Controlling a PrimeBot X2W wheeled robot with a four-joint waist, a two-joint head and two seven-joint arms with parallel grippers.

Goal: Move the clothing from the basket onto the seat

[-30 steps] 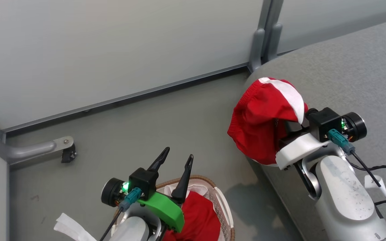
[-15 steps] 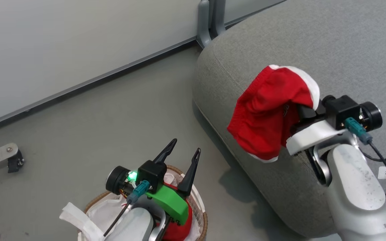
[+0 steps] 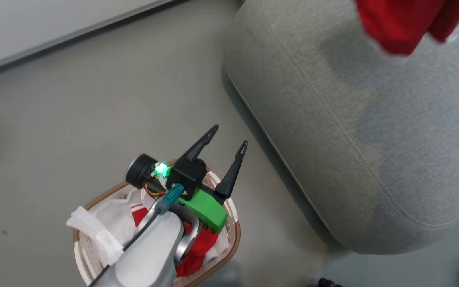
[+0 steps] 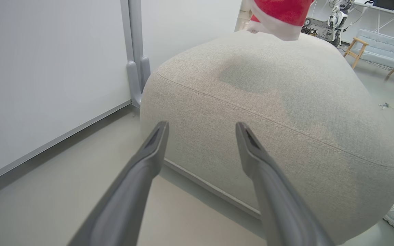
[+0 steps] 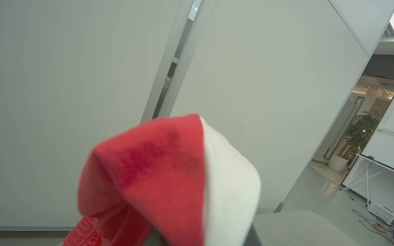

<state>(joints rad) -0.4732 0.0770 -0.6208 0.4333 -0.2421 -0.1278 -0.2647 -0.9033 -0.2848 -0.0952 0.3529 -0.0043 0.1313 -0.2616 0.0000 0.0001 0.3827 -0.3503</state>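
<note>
We're holding one red garment (image 3: 399, 24), upper right, in the fully closed right gripper over the seat (image 3: 333, 139), best releasing low mid-cushion, left gripper (image 3: 230, 134) hovering wide open, empty, above the second garment (image 3: 201, 245) in the basket (image 3: 235, 239), lower left.

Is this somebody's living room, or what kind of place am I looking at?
Probably a robotics lab or test space, not a home: bare white partition panels wall it in, machinery stands beyond the grey seat, and cables trail over the floor.
</note>
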